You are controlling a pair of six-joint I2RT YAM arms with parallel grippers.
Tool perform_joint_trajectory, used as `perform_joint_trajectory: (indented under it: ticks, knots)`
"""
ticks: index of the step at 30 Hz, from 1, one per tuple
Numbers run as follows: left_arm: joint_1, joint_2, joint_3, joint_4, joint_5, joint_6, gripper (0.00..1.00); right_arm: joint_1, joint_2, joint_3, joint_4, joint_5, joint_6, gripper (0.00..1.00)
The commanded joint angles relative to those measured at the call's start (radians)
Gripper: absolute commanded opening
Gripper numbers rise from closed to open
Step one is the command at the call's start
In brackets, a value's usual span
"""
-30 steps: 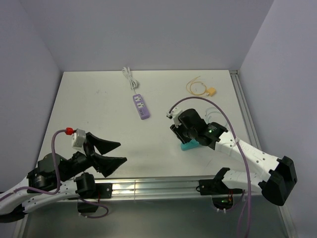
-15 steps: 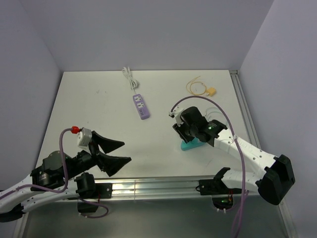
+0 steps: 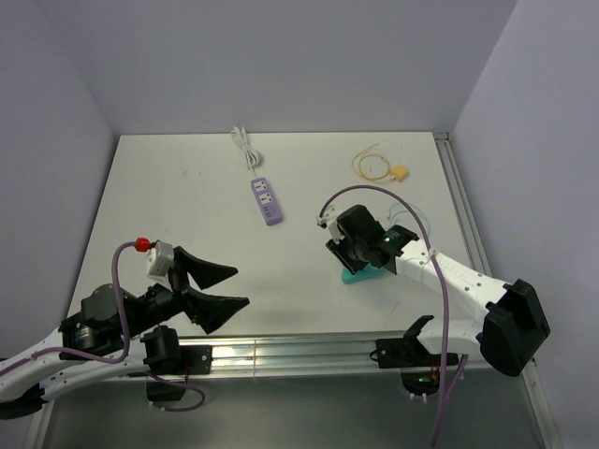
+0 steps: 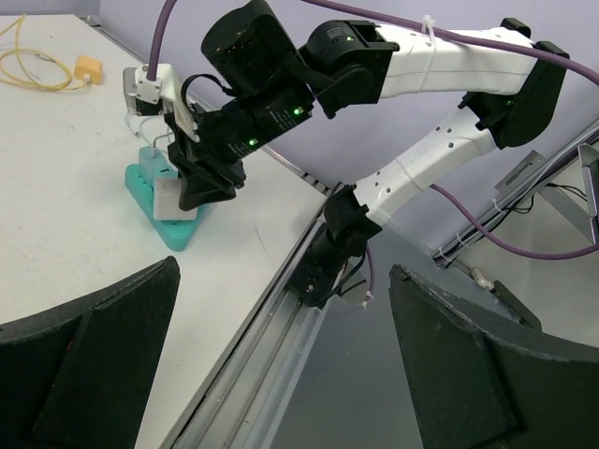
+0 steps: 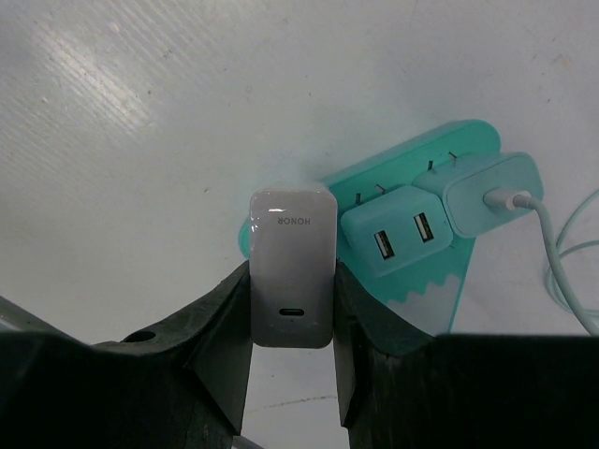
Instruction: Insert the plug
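Pinching a white charger point(image 5: 293, 267), right jaws sit at a teal strip point(image 5: 402, 164) holding two adapters point(image 5: 398, 241); left jaws spread.

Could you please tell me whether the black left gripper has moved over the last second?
Yes, slightly: the black two-finger left gripper has shifted a little rightward along the silver metal rail at the table's near edge, its jaws wide open.

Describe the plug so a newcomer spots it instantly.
Go to the far right corner of the table. A yellow cable lies looped there; the plug is the small yellow-tan block at its right end, far smaller than the purple power strip.
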Motion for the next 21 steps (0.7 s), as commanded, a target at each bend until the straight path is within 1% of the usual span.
perform_joint_trajectory:
  ticks: [1, 16, 19, 21]
  knots:
    - [-0.001, 0.012, -0.001, 0.041, 0.019, 0.004, 1.0, -0.008, 0.005, -0.002, 0.02, 0.023, -0.019, 0.0]
    - [0.001, 0.024, -0.003, 0.052, 0.022, 0.02, 0.99, -0.022, 0.039, 0.008, 0.032, 0.0, -0.065, 0.0]
    - [0.001, 0.024, 0.0, 0.049, 0.019, 0.023, 1.0, -0.026, 0.062, 0.014, 0.02, 0.011, -0.074, 0.0]
    - [0.001, 0.023, 0.002, 0.049, 0.018, 0.026, 0.99, -0.029, 0.082, 0.02, 0.009, -0.012, -0.086, 0.0]
